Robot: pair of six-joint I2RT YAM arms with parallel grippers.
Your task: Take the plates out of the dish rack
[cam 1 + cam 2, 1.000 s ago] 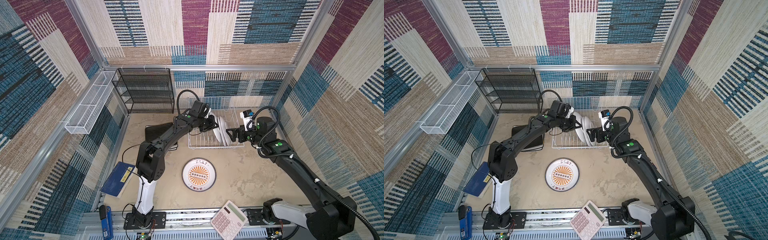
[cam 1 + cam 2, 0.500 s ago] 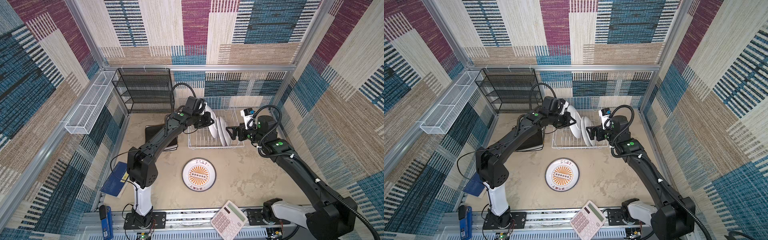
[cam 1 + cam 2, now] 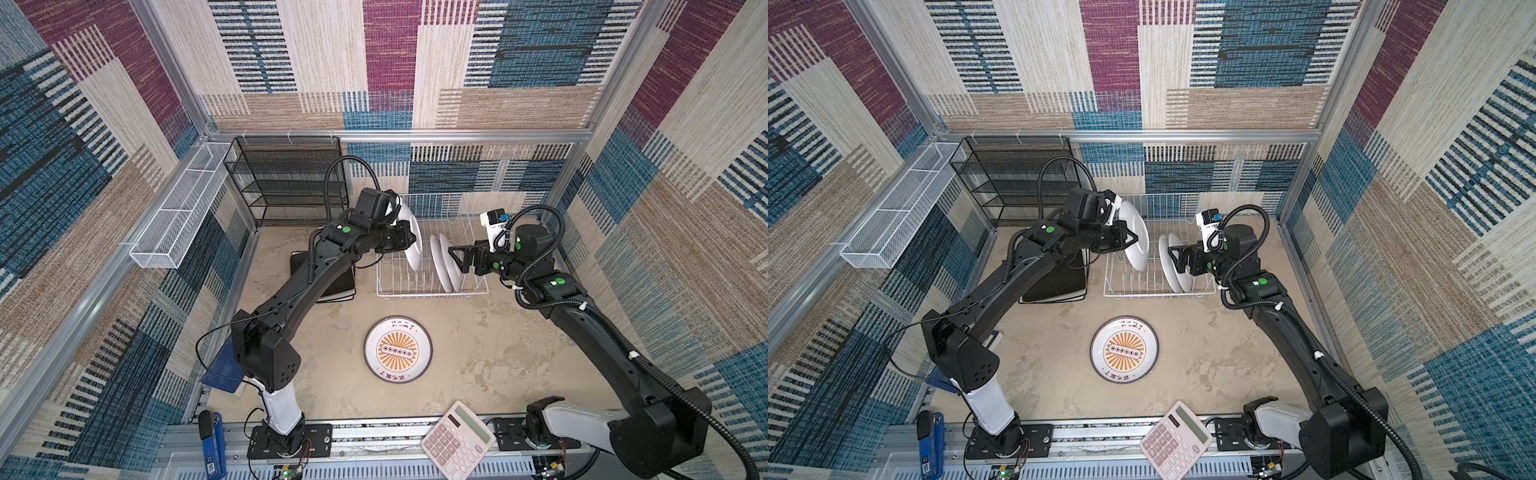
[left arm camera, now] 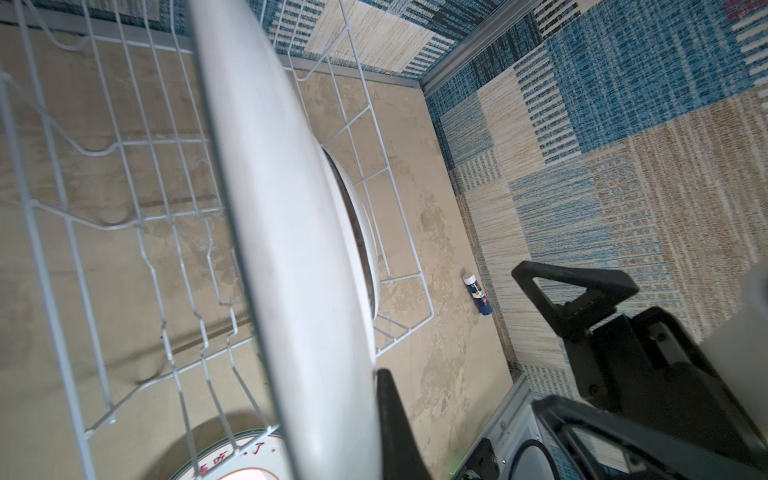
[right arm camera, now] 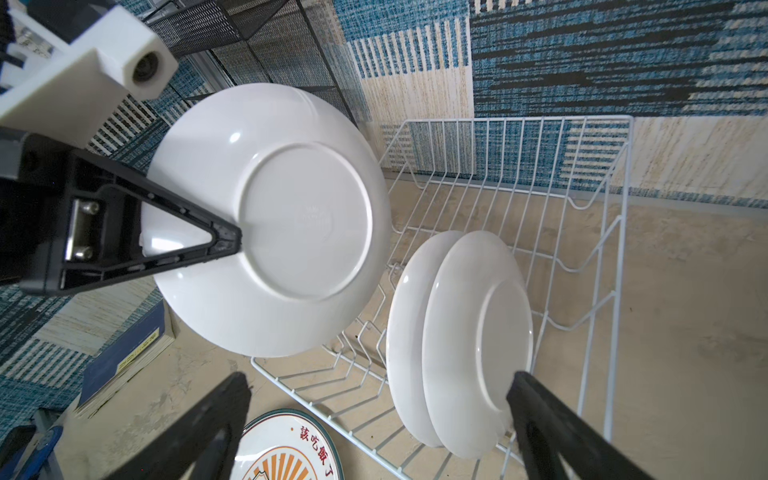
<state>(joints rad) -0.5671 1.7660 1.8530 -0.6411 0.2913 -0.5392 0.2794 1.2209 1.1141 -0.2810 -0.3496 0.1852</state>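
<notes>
Right now the white plate (image 5: 270, 220) is up on edge in my left fingers (image 5: 226, 243). They are pinching its rim, with one black tip lying across the plain underside right at the foot ring. The plate hangs tilted over the left end of the dish rack (image 3: 432, 295), underside turned toward my right wrist camera. In both top views it shows as a pale disc seen almost edge-on. I cannot tell whether its lower rim clears the prongs below it.

Further along, two more plates (image 5: 469, 332) stand in the right part of the rack, leaning together between the prongs, backs toward the same camera. My right fingers (image 5: 548, 424) are spread wide and grip nothing; they hover just beside that pair, at the rack's right end.

Out on the table (image 3: 478, 353), in front of the rack, a printed plate (image 3: 398, 348) lies flat and face up, orange rays around its middle. Beside the rack's left end a black square plate (image 3: 1061, 284) tops a low stack, partly hidden under my left arm. Behind that, the black mesh shelf (image 3: 291, 183) stands against the back wall. A calculator (image 3: 457, 440) sits at the near edge.
</notes>
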